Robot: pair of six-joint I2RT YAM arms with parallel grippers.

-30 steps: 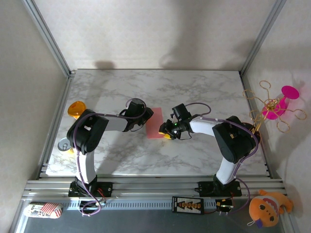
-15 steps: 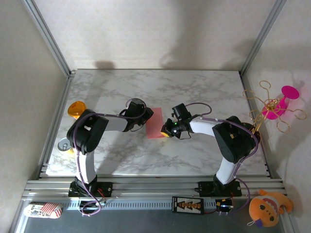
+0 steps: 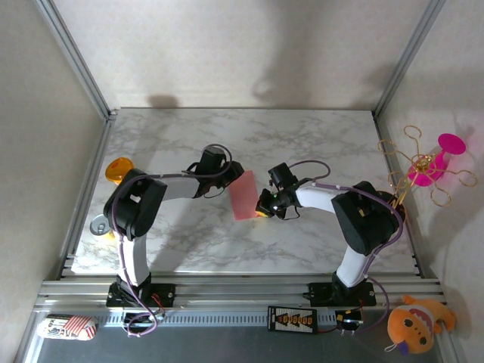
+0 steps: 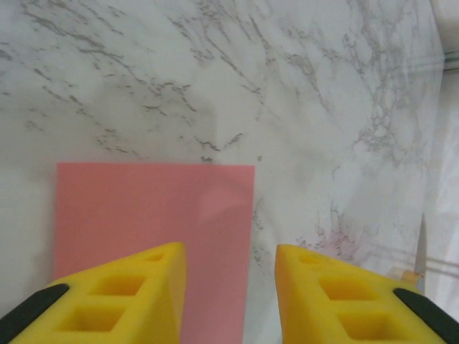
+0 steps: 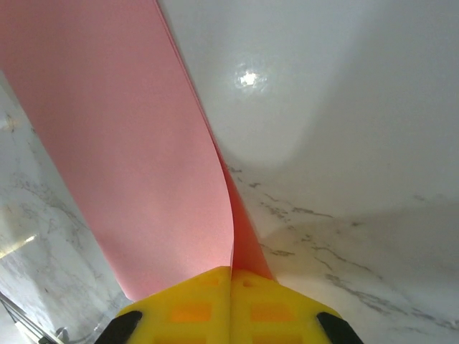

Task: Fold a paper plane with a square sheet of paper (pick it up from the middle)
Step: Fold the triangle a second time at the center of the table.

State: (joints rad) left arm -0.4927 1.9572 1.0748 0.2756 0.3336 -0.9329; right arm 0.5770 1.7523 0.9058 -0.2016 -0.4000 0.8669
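Paper: mid-surface, between the two end effectors; a salmon-pink rectangle set askew in the top view.
Right end effector: pressed together, pinching the paper's near edge; two layers seem to meet in the pinch.
Left end effector: spread, holding nothing; the paper lies below and ahead of it.
Done: paper picked at one edge; it looks doubled over, so probably one fold is made.
Left: no nose, centre crease or wings visible; most folds appear outstanding.
Material: thin, matte, plain; it bows in a smooth curve by the pinch, so it is limp and should crease easily.
Surface: glossy white marble, grey-veined, flat.
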